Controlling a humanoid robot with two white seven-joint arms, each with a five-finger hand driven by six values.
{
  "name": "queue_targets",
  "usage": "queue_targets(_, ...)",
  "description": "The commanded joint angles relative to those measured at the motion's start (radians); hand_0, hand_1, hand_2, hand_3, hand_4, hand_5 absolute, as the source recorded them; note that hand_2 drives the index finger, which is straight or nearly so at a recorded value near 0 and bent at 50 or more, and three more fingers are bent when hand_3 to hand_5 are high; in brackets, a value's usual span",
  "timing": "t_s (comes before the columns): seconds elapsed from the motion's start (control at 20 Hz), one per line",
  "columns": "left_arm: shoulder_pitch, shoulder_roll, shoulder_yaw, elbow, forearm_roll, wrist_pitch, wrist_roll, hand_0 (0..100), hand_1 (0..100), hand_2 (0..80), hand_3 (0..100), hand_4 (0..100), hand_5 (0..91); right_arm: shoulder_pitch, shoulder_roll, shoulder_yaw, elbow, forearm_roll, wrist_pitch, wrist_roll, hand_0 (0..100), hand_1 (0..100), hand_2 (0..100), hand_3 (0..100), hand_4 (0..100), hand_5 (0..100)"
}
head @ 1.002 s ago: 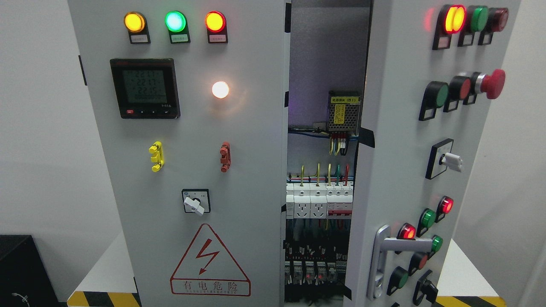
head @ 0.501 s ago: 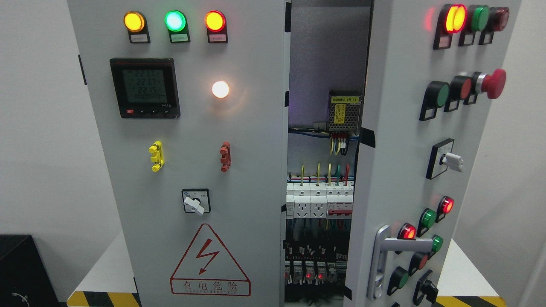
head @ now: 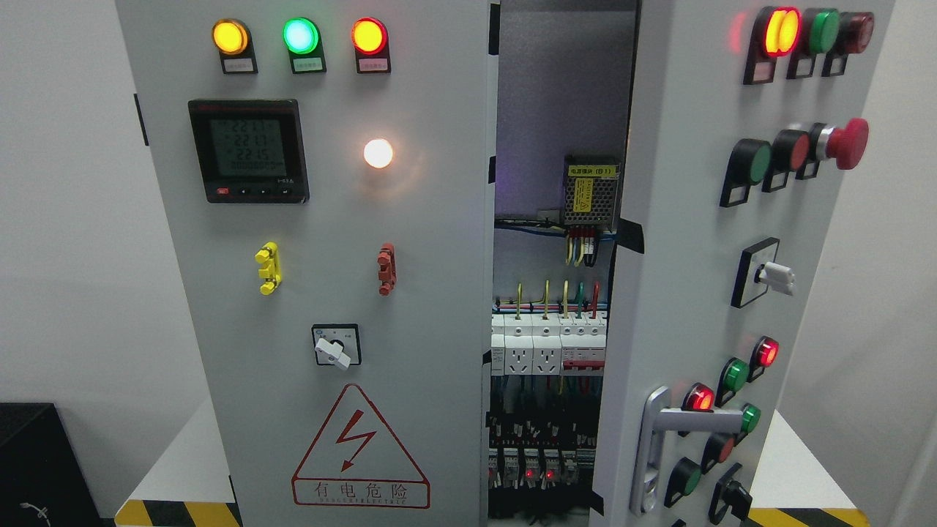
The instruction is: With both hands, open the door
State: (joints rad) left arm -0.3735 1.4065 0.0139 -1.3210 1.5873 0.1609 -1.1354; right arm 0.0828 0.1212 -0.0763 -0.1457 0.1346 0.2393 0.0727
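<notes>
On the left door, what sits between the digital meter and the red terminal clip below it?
In the head view, one lit white indicator lamp sits between the digital meter and the red terminal clip; otherwise bare grey panel.

You face a grey cabinet (head: 410,468). Its right door (head: 681,293) stands ajar, lever handle (head: 677,424) low on it. Through the gap you see wiring and breakers (head: 549,348). The left door (head: 329,219) carries a meter (head: 249,151).
</notes>
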Motion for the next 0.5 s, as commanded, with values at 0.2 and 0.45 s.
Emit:
queue_targets(0.2, -0.923, -0.088, -1.257, -0.317, -0.004, 0.002, 0.045, 0, 0, 0.0, 0, 0, 0.0, 0.000, 0.000, 0.000, 0.000, 0.000, 0.000, -0.001, 0, 0, 0, 0, 0, 0)
queue_targets(0.45, -1.251, -0.253, -1.638, -0.311, 0.011, -0.003, 0.152, 0, 0, 0.0, 0, 0, 0.0, -0.001, 0.000, 0.000, 0.000, -0.001, 0.000, -0.001, 0, 0, 0, 0, 0, 0)
